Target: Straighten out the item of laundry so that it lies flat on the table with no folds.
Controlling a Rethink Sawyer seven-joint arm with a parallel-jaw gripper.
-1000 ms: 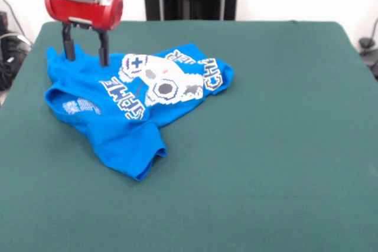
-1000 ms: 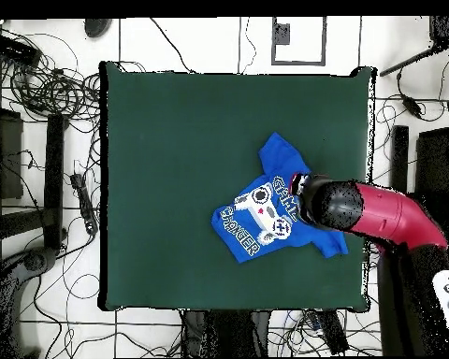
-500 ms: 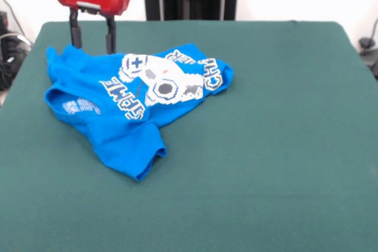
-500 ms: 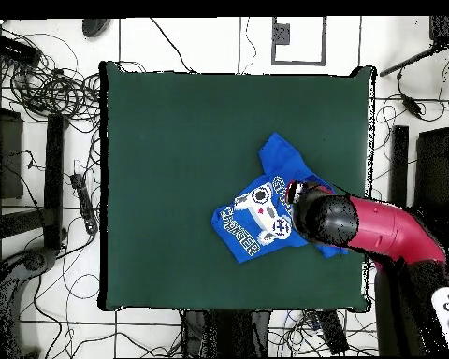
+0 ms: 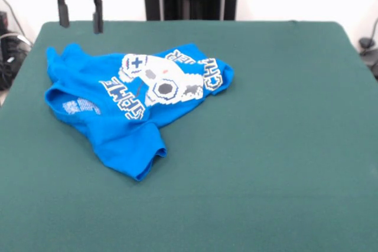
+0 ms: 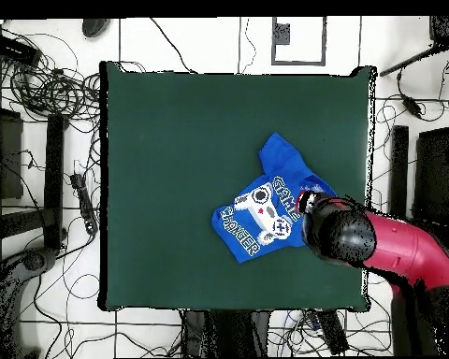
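The gripper [image 5: 77,20] hangs with fingers apart and empty at 10 o'clock over the table [image 5: 283,146]. The item of laundry [image 5: 127,101] lies crumpled left of centre. It looks light and limp; a free hem corner seems the best hold. Compared with earlier, the gripper is higher.

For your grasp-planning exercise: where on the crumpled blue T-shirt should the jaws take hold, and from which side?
Probably the loose flap of the T-shirt nearest the camera in the front view. It sticks out from the bunched print onto bare table, with a free edge. The gripper, open, could come straight down and pull it outward.
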